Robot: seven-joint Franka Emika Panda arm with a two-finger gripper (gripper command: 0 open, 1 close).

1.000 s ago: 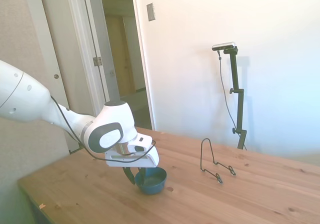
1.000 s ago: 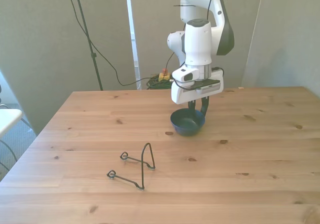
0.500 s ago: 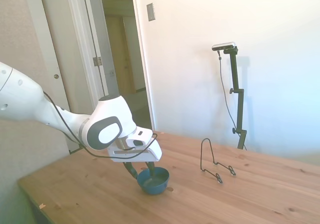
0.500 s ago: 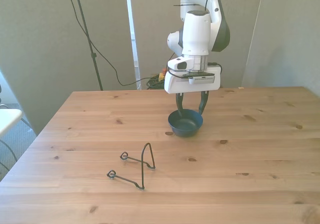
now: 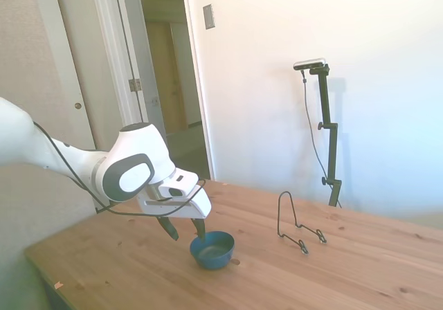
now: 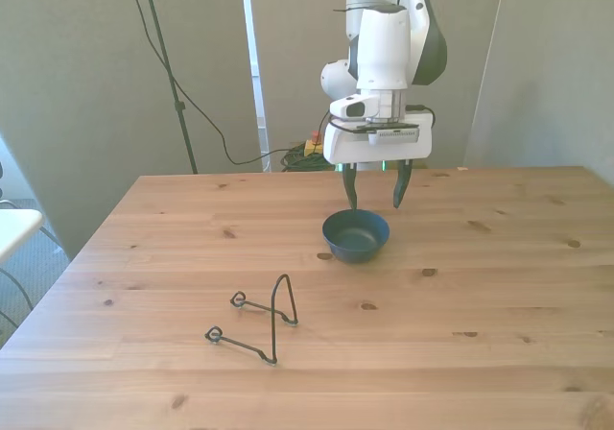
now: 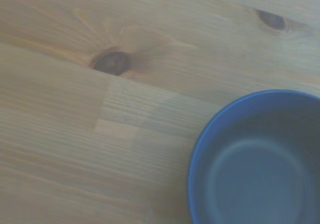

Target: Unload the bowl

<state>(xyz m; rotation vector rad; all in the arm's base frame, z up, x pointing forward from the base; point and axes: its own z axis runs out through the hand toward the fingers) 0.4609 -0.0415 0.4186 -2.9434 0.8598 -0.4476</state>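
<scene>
Bowl position: I see the bowl [image 6: 356, 235] upright on the table [image 6: 499, 286], toward the far edge and near the middle of the front view, well apart from the wire stand [image 6: 257, 319]. The wrist view shows its blue rim [image 7: 260, 159] facing up, nothing inside.

Gripper state: the gripper [image 6: 375, 186] hangs just above and behind the bowl, fingers spread wide, holding nothing. No contact with the rim is visible in the side view [image 5: 183, 228].

Task status: I judge the unloading essentially done; the bowl rests free of the stand.

Risk 1, rim strike: the fingertips sit close above the rim. If I command a sideways retreat before gaining height, a finger could clip the bowl and slide or tip it.

Risk 2, cable snag: the loose cable at the wrist [image 5: 138, 210] hangs low; a low sweep could drag it over the bowl.

Risk 3, stand contact: I rate this unlikely, since the stand lies well off any direct retreat.

Recommended move: raise straight up first, then withdraw.
</scene>
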